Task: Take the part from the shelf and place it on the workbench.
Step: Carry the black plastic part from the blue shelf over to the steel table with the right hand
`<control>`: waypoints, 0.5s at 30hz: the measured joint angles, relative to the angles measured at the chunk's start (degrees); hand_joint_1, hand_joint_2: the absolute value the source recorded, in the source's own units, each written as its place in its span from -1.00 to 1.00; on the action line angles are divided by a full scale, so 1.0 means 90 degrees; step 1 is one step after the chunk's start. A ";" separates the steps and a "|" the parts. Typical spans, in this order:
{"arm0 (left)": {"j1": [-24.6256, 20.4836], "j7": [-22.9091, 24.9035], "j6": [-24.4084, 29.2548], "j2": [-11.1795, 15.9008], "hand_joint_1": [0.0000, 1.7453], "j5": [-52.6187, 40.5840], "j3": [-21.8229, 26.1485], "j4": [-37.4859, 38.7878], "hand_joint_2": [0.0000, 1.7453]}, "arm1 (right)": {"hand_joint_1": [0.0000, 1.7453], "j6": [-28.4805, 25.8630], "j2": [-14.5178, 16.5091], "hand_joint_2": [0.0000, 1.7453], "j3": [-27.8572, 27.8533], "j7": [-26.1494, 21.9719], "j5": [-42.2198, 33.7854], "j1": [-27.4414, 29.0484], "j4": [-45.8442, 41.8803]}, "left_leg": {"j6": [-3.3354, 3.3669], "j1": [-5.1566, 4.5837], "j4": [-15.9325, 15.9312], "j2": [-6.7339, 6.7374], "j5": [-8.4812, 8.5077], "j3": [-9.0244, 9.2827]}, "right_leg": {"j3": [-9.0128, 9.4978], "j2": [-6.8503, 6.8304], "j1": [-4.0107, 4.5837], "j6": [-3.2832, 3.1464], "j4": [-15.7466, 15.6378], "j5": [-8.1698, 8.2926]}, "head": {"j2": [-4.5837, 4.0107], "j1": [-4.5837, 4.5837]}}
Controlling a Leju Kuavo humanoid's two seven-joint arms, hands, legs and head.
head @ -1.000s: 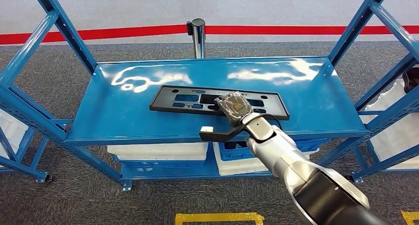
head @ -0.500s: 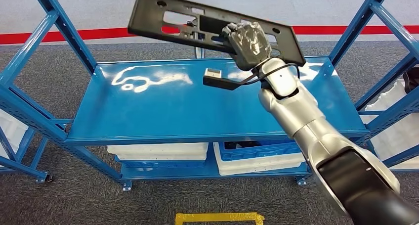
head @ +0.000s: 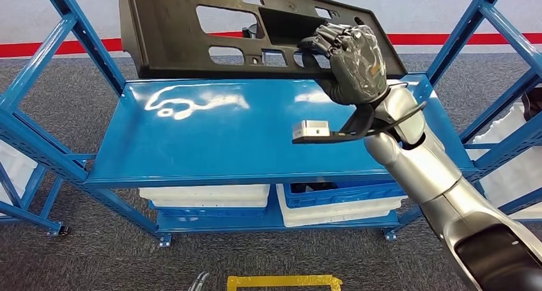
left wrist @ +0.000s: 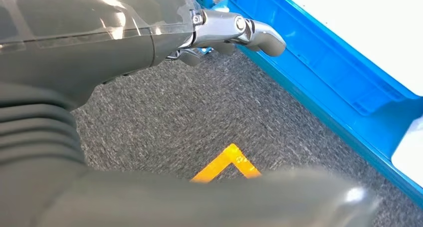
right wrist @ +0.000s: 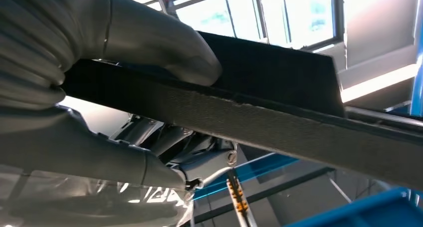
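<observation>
Right hand [head: 351, 61] is seen closed around the lower edge of the part [head: 211, 29], a long black plastic panel with cut-out windows, which is held raised above the shelf [head: 255, 137] and tilted towards the camera. In the right wrist view the thumb [right wrist: 164, 52] is pressed on one face of the panel's edge [right wrist: 279, 117] and the other fingers are wrapped beneath it, so the grip appears firm. Most of the panel extends away from the hand on the thumb side, well out beyond the grasp.

The step in hand is judged to be the carrying away of the panel from the shelf towards the workbench, which is not seen in these pictures. For this to be done well, the long free end should be kept clear of the blue uprights [head: 80, 38] beside and behind the hand, and the wrist should be held steady, since a panel gripped off-centre is likely to swing or twist. The grip should not be relaxed until the panel is resting flat.

Left hand [left wrist: 234, 32] is seen hanging low over the grey carpet with nothing in it; how far its fingers are curled cannot be told.

One panel is counted, and three shelf units. Below the hand, on the lower level, two white bins [head: 204, 198] and two blue crates [head: 348, 192] are counted.
</observation>
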 joint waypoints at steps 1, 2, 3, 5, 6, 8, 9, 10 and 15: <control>0.0008 -0.0002 0.0009 0.0000 -1.00 0.0053 -0.0043 0.0000 -1.00 | 1.00 -0.0019 -0.0082 1.00 -0.0002 -0.0018 -0.0033 0.0111 -0.0168 | 0.0001 0.0000 0.0000 0.0001 -0.0001 0.0000 | 0.0000 0.0000 0.0000 0.0000 0.0000 0.0000 | 0.0000 0.0000; 0.0016 -0.0004 0.0010 0.0000 -1.00 0.0093 -0.0082 0.0000 -1.00 | 1.00 -0.0034 -0.0158 1.00 -0.0005 -0.0029 -0.0050 0.0207 -0.0323 | 0.0001 0.0000 0.0000 0.0001 -0.0001 0.0000 | 0.0000 0.0000 0.0000 0.0000 0.0000 0.0000 | 0.0000 -0.0001; 0.0023 -0.0005 0.0004 0.0000 -1.00 0.0122 -0.0117 0.0000 -1.00 | 1.00 -0.0046 -0.0225 1.00 -0.0008 -0.0037 -0.0059 0.0285 -0.0460 | 0.0001 0.0000 0.0000 0.0001 -0.0001 0.0000 | 0.0000 0.0000 0.0000 0.0000 0.0000 0.0000 | 0.0000 -0.0002; 0.0034 -0.0007 -0.0020 0.0000 -1.00 0.0171 -0.0172 0.0001 -1.00 | 1.00 -0.0066 -0.0324 1.00 -0.0013 -0.0058 -0.0062 0.0396 -0.0679 | 0.0001 0.0000 0.0000 0.0001 -0.0001 0.0000 | 0.0000 0.0000 0.0000 0.0000 0.0000 0.0000 | 0.0000 -0.0004; 0.0037 -0.0008 -0.0035 0.0000 -1.00 0.0192 -0.0192 0.0001 -1.00 | 1.00 -0.0073 -0.0359 1.00 -0.0016 -0.0074 -0.0063 0.0438 -0.0769 | 0.0001 0.0001 0.0000 0.0002 -0.0001 0.0000 | 0.0000 0.0000 0.0000 0.0000 0.0000 0.0000 | 0.0000 -0.0005; 0.0042 -0.0008 -0.0060 0.0000 -1.00 0.0233 -0.0222 0.0001 -1.00 | 1.00 -0.0079 -0.0411 1.00 -0.0020 -0.0099 -0.0064 0.0507 -0.0919 | 0.0001 0.0001 0.0000 0.0002 -0.0001 0.0000 | 0.0000 0.0000 0.0000 0.0000 0.0000 0.0000 | 0.0000 -0.0007; 0.0043 -0.0009 -0.0070 0.0000 -1.00 0.0253 -0.0238 0.0001 -0.50 | 1.00 -0.0079 -0.0430 1.00 -0.0022 -0.0107 -0.0065 0.0536 -0.0979 | 0.0001 0.0001 0.0000 0.0002 -0.0001 0.0000 | 0.0000 0.0000 0.0000 0.0000 0.0000 0.0000 | 0.0000 -0.0007; 0.0043 -0.0009 -0.0084 0.0000 -1.00 0.0271 -0.0253 0.0001 0.00 | 1.00 -0.0079 -0.0445 1.00 -0.0023 -0.0111 -0.0064 0.0560 -0.1028 | 0.0001 0.0001 0.0000 0.0002 -0.0001 0.0000 | 0.0000 0.0000 0.0000 0.0000 0.0000 0.0000 | 0.0000 -0.0007; 0.0045 -0.0010 -0.0210 0.0001 -1.00 0.0351 -0.0302 0.0002 1.00 | 1.00 -0.0075 -0.0477 1.00 -0.0026 -0.0149 -0.0063 0.0604 -0.1165 | 0.0001 0.0001 0.0000 0.0002 -0.0001 0.0000 | 0.0000 0.0000 0.0000 0.0000 0.0000 0.0000 | 0.0000 -0.0006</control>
